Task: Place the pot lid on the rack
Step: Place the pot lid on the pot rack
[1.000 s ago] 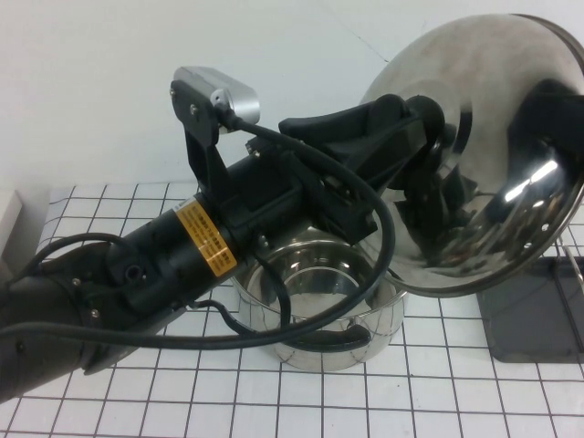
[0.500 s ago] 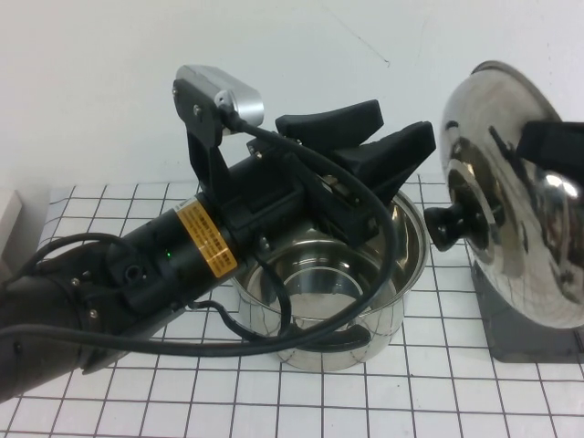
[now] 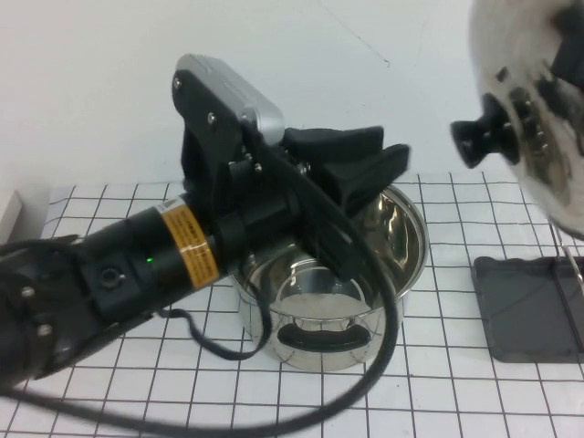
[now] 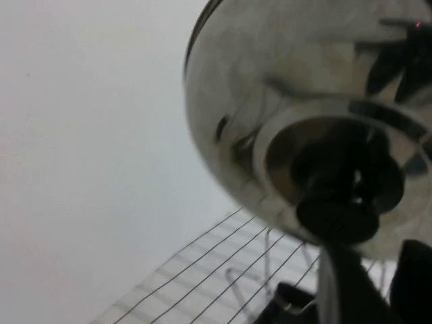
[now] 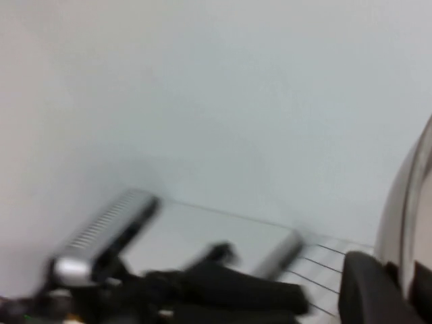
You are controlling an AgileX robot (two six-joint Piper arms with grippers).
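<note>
High view: lid held aloft above the rack

The pot lid (image 3: 538, 119) is carried on edge at the upper right, knob facing left, well above the rack (image 3: 534, 306) on the desk (image 3: 109, 383). It is gripped at its rim by the right tool (image 5: 378, 293). The left tool (image 3: 360, 160) hangs spread and empty over the pot (image 3: 333, 292). A slow, edge-down descent between the wires is advised

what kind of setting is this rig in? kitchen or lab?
Likely a lab test bench, not a kitchen: a gridded mat before a plain white wall, holding only a steel pot and rack. The left end effector is over the pot; the right grips the pot lid.
</note>
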